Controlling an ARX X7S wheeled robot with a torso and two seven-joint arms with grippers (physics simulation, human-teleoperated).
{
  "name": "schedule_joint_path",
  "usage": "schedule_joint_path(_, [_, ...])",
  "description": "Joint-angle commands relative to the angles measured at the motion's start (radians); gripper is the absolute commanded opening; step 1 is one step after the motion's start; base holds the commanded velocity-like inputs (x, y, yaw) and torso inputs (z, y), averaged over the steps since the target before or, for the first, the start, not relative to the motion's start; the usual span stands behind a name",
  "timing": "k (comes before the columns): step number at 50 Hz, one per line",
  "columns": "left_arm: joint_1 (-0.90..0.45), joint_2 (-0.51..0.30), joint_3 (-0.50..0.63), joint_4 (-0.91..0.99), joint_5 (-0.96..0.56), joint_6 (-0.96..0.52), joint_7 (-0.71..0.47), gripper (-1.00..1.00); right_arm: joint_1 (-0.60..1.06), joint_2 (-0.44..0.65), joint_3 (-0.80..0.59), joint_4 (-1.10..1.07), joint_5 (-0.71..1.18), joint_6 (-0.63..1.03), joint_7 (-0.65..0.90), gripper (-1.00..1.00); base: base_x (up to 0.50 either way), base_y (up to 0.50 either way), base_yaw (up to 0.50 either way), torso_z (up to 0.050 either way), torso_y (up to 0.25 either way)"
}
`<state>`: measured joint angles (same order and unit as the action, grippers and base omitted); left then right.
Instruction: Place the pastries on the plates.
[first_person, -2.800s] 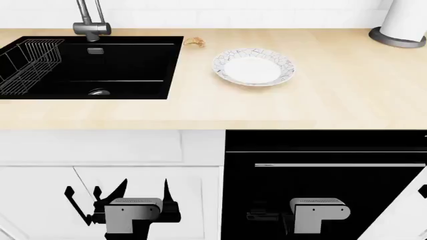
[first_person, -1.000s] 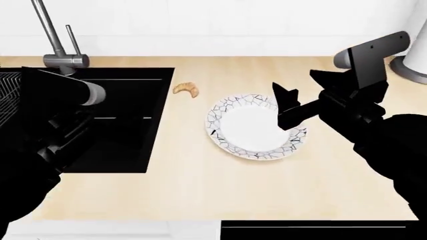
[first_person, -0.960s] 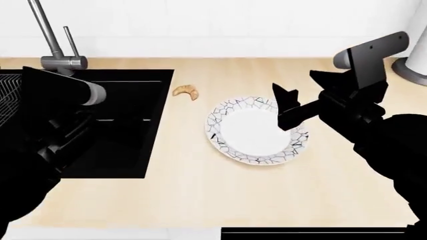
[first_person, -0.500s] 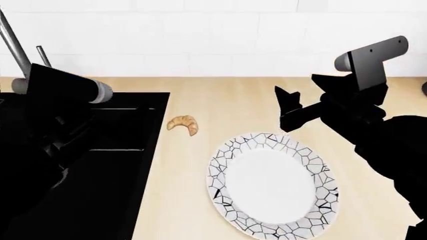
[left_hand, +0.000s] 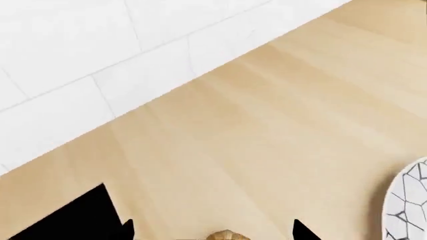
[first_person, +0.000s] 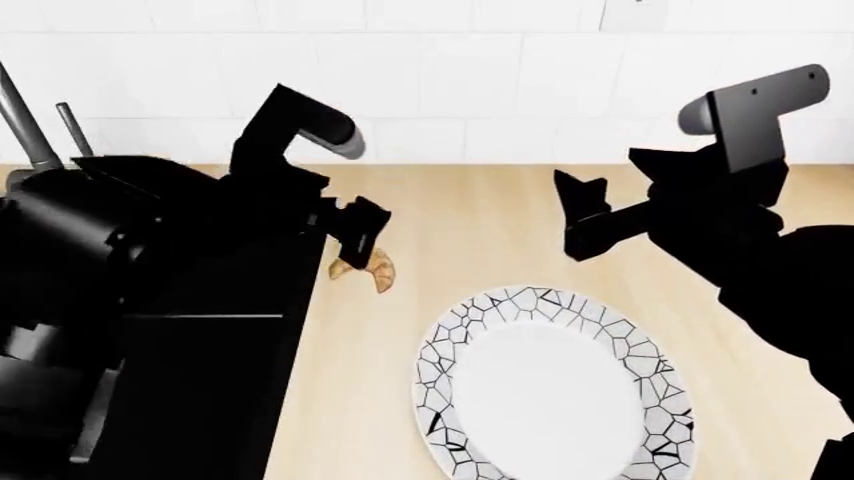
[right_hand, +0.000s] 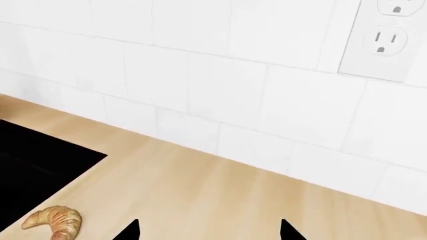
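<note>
We are hovering our wide-open left gripper over the slim golden croissant, the mosaic-rimmed plate lying at its 4 o'clock on the worktop, our right gripper also spread wide.

No readable text anywhere in my views.

Nothing I see carries a word, number, brand or label. The white plate bears only a black cracked-line pattern on its rim, not writing. The wall outlet above the counter shows plain slots and no marking I can read. The small croissant, the wall tiles and the black sink are all unmarked. My own arms and jaws show flat black and grey surfaces, with no lettering or sign on them that I can make out.
</note>
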<state>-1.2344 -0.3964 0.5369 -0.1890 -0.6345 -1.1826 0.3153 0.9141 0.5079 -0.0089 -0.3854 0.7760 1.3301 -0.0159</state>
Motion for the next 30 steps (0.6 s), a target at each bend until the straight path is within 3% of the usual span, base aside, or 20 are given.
schedule_joint_path(1, [-0.355, 0.218, 0.610, -0.829, 0.339, 0.332, 0.497, 1.00, -0.004, 0.002, -0.002, -0.016, 0.028, 0.042, 0.013, 1.00, 0.00, 0.00, 0.00, 0.000, 0.000])
schedule_joint_path(2, [-0.359, 0.223, 0.699, -0.871, 0.398, 0.419, 0.579, 1.00, -0.010, 0.005, -0.006, -0.008, 0.025, 0.036, 0.010, 1.00, 0.00, 0.00, 0.00, 0.000, 0.000])
schedule_joint_path(3, [-0.401, 0.295, 0.695, -1.021, 0.406, 0.500, 0.598, 1.00, -0.006, 0.004, -0.015, -0.003, 0.023, 0.035, 0.009, 1.00, 0.00, 0.00, 0.00, 0.000, 0.000])
schedule_joint_path(4, [-0.404, 0.314, 0.692, -1.118, 0.410, 0.514, 0.634, 1.00, -0.014, 0.002, -0.018, -0.003, 0.021, 0.030, 0.008, 1.00, 0.00, 0.00, 0.00, 0.000, 0.000])
schedule_joint_path(7, [-0.389, 0.299, 0.788, -1.119, 0.499, 0.641, 0.793, 1.00, -0.008, 0.001, -0.013, -0.018, 0.037, 0.065, 0.023, 1.00, 0.00, 0.00, 0.00, 0.000, 0.000])
schedule_joint_path(8, [-0.387, 0.282, 0.830, -1.117, 0.535, 0.745, 0.849, 1.00, -0.008, -0.001, -0.020, -0.020, 0.037, 0.066, 0.025, 1.00, 0.00, 0.00, 0.00, 0.000, 0.000])
schedule_joint_path(10, [-0.408, 0.276, 0.803, -1.119, 0.532, 0.793, 0.812, 1.00, -0.016, -0.001, -0.026, -0.016, 0.036, 0.061, 0.024, 1.00, 0.00, 0.00, 0.00, 0.000, 0.000])
schedule_joint_path(16, [-0.385, 0.280, 0.780, -1.107, 0.514, 0.870, 0.968, 1.00, -0.017, 0.001, -0.050, 0.001, 0.030, 0.047, 0.015, 1.00, 0.00, 0.00, 0.00, 0.000, 0.000])
schedule_joint_path(17, [-0.378, 0.262, 0.779, -1.071, 0.511, 0.862, 0.971, 1.00, -0.010, 0.002, -0.049, 0.001, 0.033, 0.051, 0.015, 1.00, 0.00, 0.00, 0.00, 0.000, 0.000])
schedule_joint_path(19, [-0.356, 0.276, 0.742, -1.117, 0.499, 0.956, 0.865, 1.00, -0.014, 0.001, -0.052, 0.001, 0.034, 0.047, 0.014, 1.00, 0.00, 0.00, 0.00, 0.000, 0.000])
schedule_joint_path(20, [-0.323, 0.260, 0.730, -1.116, 0.500, 1.074, 0.820, 1.00, -0.017, 0.003, -0.052, 0.000, 0.035, 0.047, 0.014, 1.00, 0.00, 0.00, 0.00, 0.000, 0.000])
schedule_joint_path(23, [-0.277, 0.262, 0.707, -1.115, 0.485, 1.062, 0.801, 1.00, -0.023, 0.002, -0.057, 0.003, 0.033, 0.038, 0.014, 1.00, 0.00, 0.00, 0.00, 0.000, 0.000])
schedule_joint_path(27, [-0.235, 0.142, 0.685, -0.774, 0.436, 0.877, 0.805, 1.00, -0.034, 0.002, -0.058, 0.001, 0.037, 0.037, 0.016, 1.00, 0.00, 0.00, 0.00, 0.000, 0.000])
schedule_joint_path(29, [-0.234, 0.167, 0.684, -0.827, 0.437, 0.881, 0.801, 1.00, -0.042, 0.005, -0.053, -0.003, 0.040, 0.036, 0.017, 1.00, 0.00, 0.00, 0.00, 0.000, 0.000])
schedule_joint_path(30, [-0.244, 0.220, 0.686, -0.977, 0.445, 0.967, 0.813, 1.00, -0.051, 0.005, -0.053, -0.003, 0.039, 0.032, 0.017, 1.00, 0.00, 0.00, 0.00, 0.000, 0.000])
